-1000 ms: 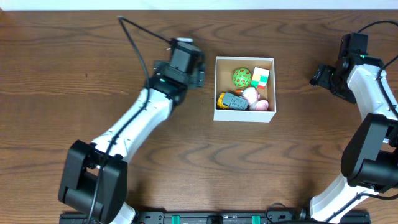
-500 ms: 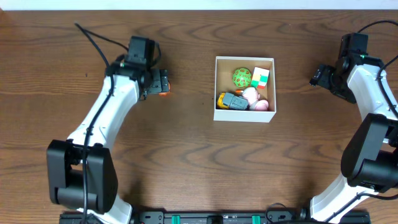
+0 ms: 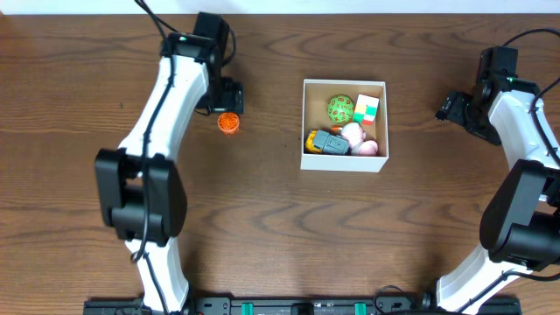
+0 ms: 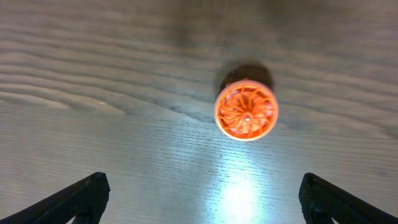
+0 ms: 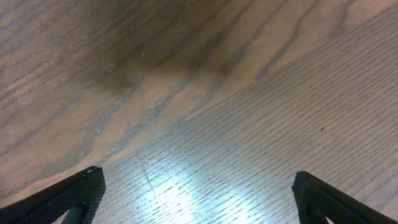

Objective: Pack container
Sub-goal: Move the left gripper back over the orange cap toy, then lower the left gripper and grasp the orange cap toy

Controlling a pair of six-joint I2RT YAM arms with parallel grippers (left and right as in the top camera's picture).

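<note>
The container (image 3: 344, 160) is a white-walled square box at the table's middle right. It holds a green ball (image 3: 340, 108), a white block with coloured squares (image 3: 367, 108), pink toys (image 3: 356, 136) and a yellow and grey toy (image 3: 327, 143). A small round orange piece with a flat, ribbed top (image 3: 228, 122) lies on the table to the left of the container, apart from it. My left gripper (image 3: 227, 96) hovers just behind it, open and empty. In the left wrist view the piece (image 4: 246, 110) lies ahead of the spread fingertips (image 4: 200, 196). My right gripper (image 3: 448, 107) is open and empty over bare table, right of the container.
The wooden table (image 3: 289, 236) runs out to a pale strip along the far edge. The left arm stretches from the near left up to the far side. The right arm stands along the right edge. The right wrist view shows only wood (image 5: 199, 93).
My left arm has swung left, away from the container. The orange piece now lies free on the table, uncovered beside the gripper. The right arm has not moved.
</note>
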